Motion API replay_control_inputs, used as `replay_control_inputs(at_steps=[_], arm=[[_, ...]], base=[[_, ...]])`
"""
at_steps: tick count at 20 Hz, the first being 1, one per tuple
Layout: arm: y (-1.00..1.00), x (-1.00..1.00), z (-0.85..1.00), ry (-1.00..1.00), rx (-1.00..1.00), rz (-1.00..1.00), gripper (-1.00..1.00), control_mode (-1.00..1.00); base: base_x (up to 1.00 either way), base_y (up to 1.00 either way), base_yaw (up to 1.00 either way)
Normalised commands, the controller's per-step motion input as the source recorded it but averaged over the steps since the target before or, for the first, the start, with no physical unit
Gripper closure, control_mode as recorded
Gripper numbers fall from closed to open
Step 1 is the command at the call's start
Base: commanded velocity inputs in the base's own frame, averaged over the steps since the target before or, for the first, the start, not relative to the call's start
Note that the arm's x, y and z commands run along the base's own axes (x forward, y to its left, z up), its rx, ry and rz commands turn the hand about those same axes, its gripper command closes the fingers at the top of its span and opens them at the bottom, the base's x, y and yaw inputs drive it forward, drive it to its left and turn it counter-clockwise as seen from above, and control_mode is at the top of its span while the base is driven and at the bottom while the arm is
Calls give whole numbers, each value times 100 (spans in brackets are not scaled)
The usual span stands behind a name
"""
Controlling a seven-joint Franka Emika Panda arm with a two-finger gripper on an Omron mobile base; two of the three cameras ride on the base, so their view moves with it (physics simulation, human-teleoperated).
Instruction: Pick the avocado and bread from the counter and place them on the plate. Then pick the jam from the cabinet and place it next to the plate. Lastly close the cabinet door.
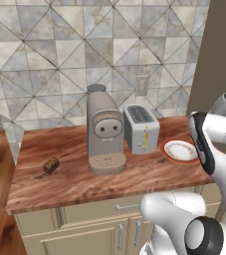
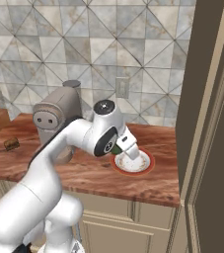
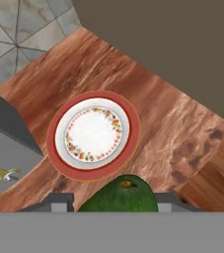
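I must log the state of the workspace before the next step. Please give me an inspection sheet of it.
Surface: wooden counter, no spills seen.
Job's things: avocado held above the bare plate; bread on the counter's left part.
Clutter: coffee machine, toaster.
Grippers: hand shut on the avocado.
Cables: nothing seen.
Surroundings: tiled wall, brown cabinet panel at right.

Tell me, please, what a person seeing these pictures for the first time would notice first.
First the white arm bending over the counter, its gripper shut on the green avocado above the plate with the orange-red rim. Next the beige coffee machine and the toaster at mid-counter. The bread lies apart, near the counter's left end.
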Motion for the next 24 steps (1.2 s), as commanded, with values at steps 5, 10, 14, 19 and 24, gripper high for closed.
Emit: replay_control_inputs(at_steps=[5, 10, 14, 19, 24], arm=[[-4, 33, -53, 4, 0, 0, 100, -100], [-11, 27, -52, 0, 2, 0, 100, -100], [-24, 30, -41, 0, 6, 0, 100, -100], [-24, 37, -28, 0, 4, 0, 100, -100], [-17, 45, -18, 0, 0, 0, 100, -100]], base=[[0, 0, 0], [0, 0, 0], [0, 0, 0], [0, 0, 0], [0, 0, 0]])
